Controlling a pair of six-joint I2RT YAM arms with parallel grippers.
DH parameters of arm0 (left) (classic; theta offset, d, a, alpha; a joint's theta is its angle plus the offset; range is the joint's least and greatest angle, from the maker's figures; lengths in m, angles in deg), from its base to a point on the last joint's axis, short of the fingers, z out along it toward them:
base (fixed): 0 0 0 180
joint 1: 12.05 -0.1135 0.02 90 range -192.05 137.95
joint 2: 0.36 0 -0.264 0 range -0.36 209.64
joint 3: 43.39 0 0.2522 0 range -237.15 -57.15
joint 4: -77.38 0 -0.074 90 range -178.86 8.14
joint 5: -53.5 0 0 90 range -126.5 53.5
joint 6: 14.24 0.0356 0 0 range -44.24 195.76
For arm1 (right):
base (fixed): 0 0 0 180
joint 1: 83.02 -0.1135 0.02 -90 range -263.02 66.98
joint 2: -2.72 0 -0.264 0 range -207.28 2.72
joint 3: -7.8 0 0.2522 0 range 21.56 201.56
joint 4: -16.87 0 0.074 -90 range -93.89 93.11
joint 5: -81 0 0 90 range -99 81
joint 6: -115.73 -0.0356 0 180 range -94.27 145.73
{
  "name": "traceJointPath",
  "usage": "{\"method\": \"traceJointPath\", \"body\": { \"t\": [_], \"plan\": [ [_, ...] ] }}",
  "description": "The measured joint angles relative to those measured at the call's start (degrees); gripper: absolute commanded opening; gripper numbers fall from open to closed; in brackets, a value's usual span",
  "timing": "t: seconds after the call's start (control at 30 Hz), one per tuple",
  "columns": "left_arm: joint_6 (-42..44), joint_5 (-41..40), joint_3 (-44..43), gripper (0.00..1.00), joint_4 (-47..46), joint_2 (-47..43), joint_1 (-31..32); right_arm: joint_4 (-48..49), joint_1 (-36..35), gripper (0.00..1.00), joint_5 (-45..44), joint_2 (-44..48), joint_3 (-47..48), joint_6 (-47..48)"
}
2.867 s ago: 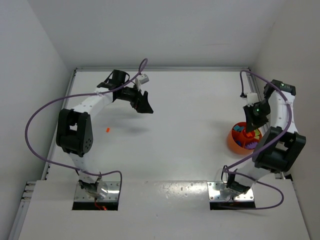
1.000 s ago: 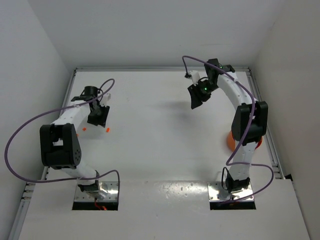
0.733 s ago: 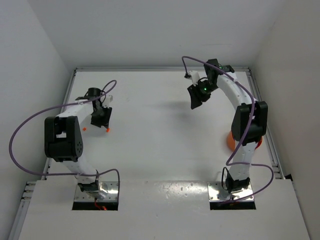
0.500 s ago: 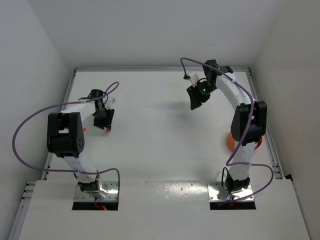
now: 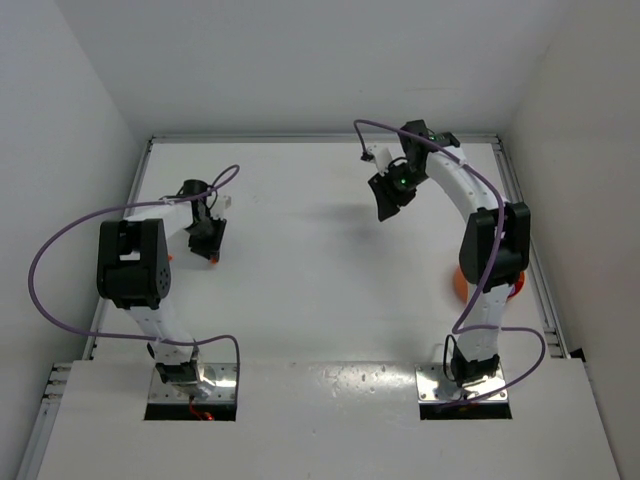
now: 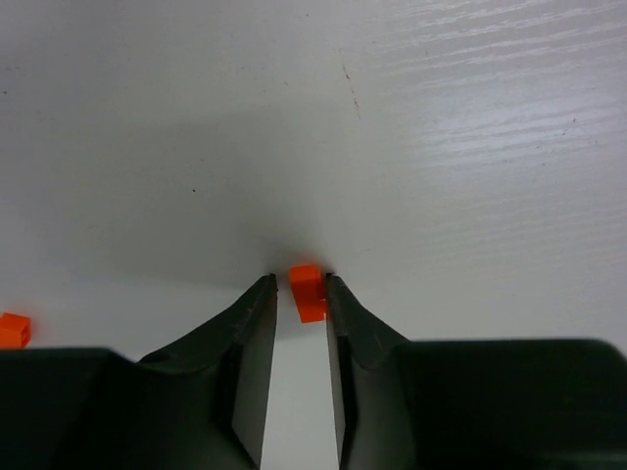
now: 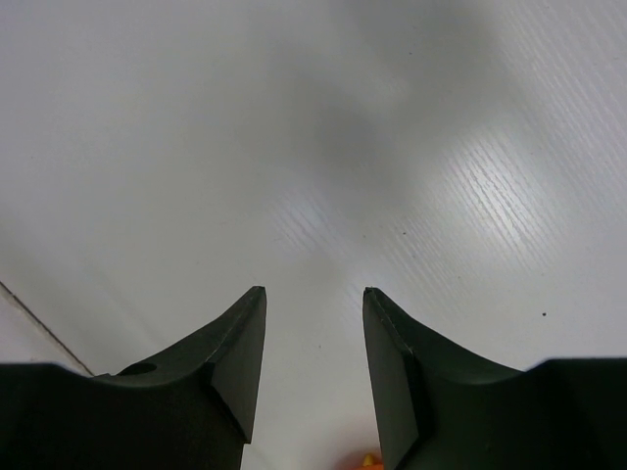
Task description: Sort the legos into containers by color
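Observation:
A small orange lego [image 6: 308, 291] lies on the white table between the fingertips of my left gripper [image 6: 299, 279]. It rests against the right finger, with a thin gap to the left finger, so the jaws stand narrowly open round it. From above, the left gripper [image 5: 208, 246] points down at the table's left side with the lego [image 5: 213, 259] at its tip. A second orange lego [image 6: 13, 330] lies to the left. My right gripper [image 7: 312, 291] is open and empty, held above the far middle of the table [image 5: 383, 203]. The orange bowl [image 5: 458, 283] is mostly hidden behind the right arm.
The table's left rail [image 5: 140, 200] runs close to the left arm. The second orange lego [image 5: 169, 257] sits beside that arm's link. A purple cable [image 5: 60, 240] loops out from the left arm. White walls enclose the back and sides.
The left gripper came down over the orange lego and its jaws narrowed around it. The right arm moved well left and away from the bowl, and its jaws opened partway.

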Motion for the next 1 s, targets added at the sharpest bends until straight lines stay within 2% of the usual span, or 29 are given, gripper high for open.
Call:
{"method": "traceJointPath", "body": {
  "t": [0.27, 0.3, 0.4, 0.57, 0.77, 0.9, 1.0],
  "plan": [
    [0.9, 0.2, 0.1, 0.11, -0.5, 0.0, 0.0, 0.1, -0.5, 0.45, -1.1, 0.0, 0.0, 0.0],
    [1.2, 0.4, 0.1, 0.05, -0.5, 0.0, 0.0, 0.1, -0.5, 0.45, -1.1, 0.0, -0.1, 0.0],
    [2.4, 3.2, 0.2, 0.0, -0.4, -0.1, -0.2, 0.8, -0.5, 0.45, -0.2, 0.2, -1.2, -0.5],
    [5.2, 22.6, 0.0, 0.0, 3.3, 0.2, -1.6, 4.8, -0.5, 0.49, 7.6, 2.5, -7.4, -4.0],
    [4.9, 49.0, -8.6, 0.0, 9.1, 4.2, -1.6, 25.6, -3.1, 0.55, 14.5, 12.9, -24.0, -13.0],
    [3.0, 60.2, -11.7, 0.0, 10.0, 5.3, -1.0, 38.2, -7.9, 0.58, 17.5, 13.4, -25.6, -16.0],
    [1.7, 65.7, -12.0, 0.0, 10.6, 5.3, 0.3, 45.4, -11.9, 0.59, 19.4, 13.0, -25.6, -15.9]
  ]
}}
